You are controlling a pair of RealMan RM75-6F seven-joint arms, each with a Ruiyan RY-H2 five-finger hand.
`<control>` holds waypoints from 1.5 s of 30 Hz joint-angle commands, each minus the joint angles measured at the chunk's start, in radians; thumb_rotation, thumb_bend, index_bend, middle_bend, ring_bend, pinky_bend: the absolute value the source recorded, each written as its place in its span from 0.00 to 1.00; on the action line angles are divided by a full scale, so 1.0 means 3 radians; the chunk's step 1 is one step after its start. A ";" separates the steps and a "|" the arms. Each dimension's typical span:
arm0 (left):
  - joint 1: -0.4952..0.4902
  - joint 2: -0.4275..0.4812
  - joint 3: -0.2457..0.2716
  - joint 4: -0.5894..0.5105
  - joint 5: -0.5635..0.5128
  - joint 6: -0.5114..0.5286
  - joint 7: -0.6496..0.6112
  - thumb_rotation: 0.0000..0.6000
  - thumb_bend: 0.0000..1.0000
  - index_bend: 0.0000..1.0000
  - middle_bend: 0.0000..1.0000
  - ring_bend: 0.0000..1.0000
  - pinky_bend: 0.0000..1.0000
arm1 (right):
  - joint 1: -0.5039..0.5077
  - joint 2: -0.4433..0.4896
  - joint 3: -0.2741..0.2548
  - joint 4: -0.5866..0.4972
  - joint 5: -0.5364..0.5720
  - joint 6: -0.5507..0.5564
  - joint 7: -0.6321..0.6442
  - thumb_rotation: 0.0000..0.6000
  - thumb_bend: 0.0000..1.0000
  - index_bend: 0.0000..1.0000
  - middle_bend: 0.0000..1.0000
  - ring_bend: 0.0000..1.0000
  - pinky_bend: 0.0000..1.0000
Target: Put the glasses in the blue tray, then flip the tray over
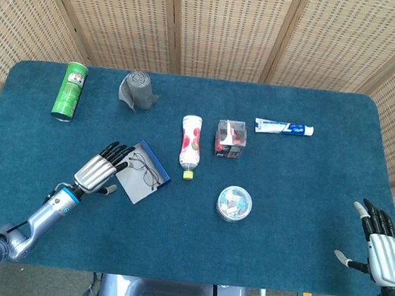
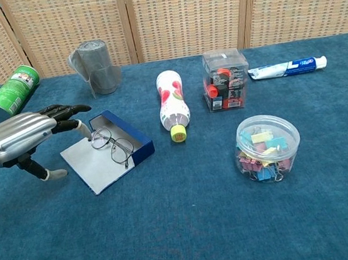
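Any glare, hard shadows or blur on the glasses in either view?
Head view: even light, no hard shadows; the thin wire-framed glasses in the blue-walled tray are small but sharp. Chest view: glasses crisp, no glare on the lenses; the silver left hand carries soft highlights and is cut by the frame's left edge.

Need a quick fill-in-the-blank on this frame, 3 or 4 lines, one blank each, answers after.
1. The glasses lie inside the ____ tray.
2. The left hand holds ____.
3. The bottle with the yellow cap lies on its ____.
4. The round clear tub holds coloured binder ____.

Missing words: blue; nothing; side; clips
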 commanded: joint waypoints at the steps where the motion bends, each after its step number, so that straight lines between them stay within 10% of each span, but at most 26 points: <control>1: 0.0014 -0.0023 0.0012 0.0033 0.0014 0.0013 -0.0018 1.00 0.26 0.27 0.00 0.00 0.00 | 0.0001 0.0000 -0.0001 0.0001 0.0000 -0.0002 0.0001 1.00 0.00 0.00 0.00 0.00 0.00; 45: 0.0000 -0.0313 -0.0010 0.0545 0.0002 -0.0161 -0.0249 1.00 0.33 0.33 0.00 0.00 0.00 | 0.0005 0.0009 -0.0006 0.0000 -0.0001 -0.0014 0.0024 1.00 0.00 0.00 0.00 0.00 0.00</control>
